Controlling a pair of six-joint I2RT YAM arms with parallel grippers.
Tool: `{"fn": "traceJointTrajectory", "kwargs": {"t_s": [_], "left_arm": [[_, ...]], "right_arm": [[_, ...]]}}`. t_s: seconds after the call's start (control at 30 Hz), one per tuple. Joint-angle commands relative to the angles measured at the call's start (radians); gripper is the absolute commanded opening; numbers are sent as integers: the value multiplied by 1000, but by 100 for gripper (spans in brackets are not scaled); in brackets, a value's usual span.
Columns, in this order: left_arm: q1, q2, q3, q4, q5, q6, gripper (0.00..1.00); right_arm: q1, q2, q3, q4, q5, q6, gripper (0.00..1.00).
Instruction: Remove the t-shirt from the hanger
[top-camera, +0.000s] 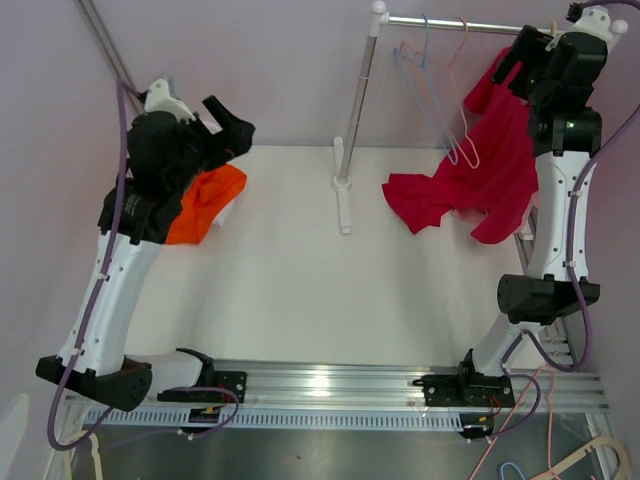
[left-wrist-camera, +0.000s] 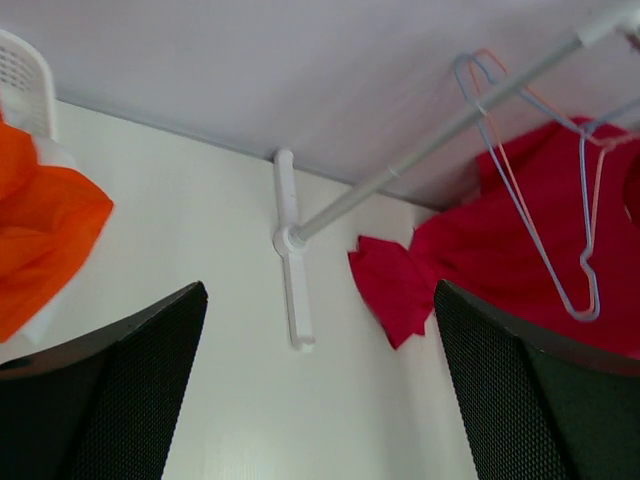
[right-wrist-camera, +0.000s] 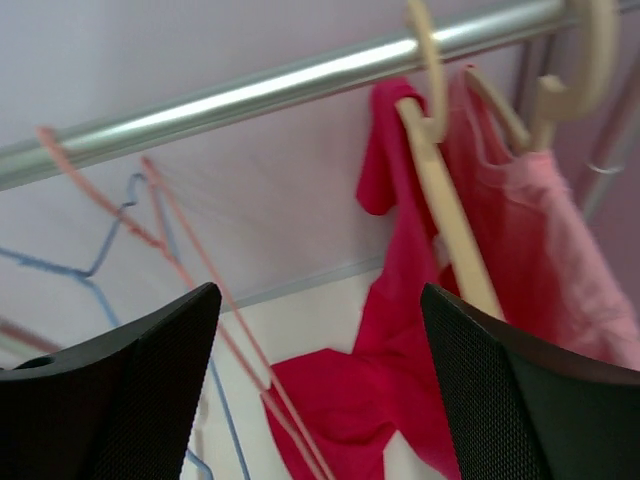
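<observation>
Right hand (right-wrist-camera: 312, 296) spread wide, near t-shirt (right-wrist-camera: 393, 300) draped over hanger (right-wrist-camera: 450, 215).

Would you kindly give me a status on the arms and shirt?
Left gripper open, right gripper open, both empty. Red shirt on wooden hanger, draped to table. Wire hangers alongside.

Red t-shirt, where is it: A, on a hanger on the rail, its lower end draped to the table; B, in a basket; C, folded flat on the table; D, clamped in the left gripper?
A: the red t-shirt hangs from the cream hanger on the rail, its lower end reaching the table.
</observation>
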Motion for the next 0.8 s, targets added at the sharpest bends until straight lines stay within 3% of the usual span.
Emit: {"fn": "traceJointTrajectory", "kwargs": {"t_s": [0.0, 0.1, 0.33, 0.67, 0.77], "left_arm": [[-152, -56, -95, 71, -41, 31, 100], [-314, -76, -176, 108, -131, 86, 99], [-508, -139, -354, 214, -272, 160, 100], [-521, -147, -416, 228, -260, 154, 100], [-521, -141, -416, 231, -259, 157, 100]], "right_arm": [[-61, 38, 50, -41, 43, 6, 85], [-83, 71, 85, -28, 29, 12, 83], [-88, 186, 182, 10, 26, -26, 80], [-111, 277, 233, 44, 9, -40, 78], [-112, 278, 245, 44, 23, -43, 70]]}}
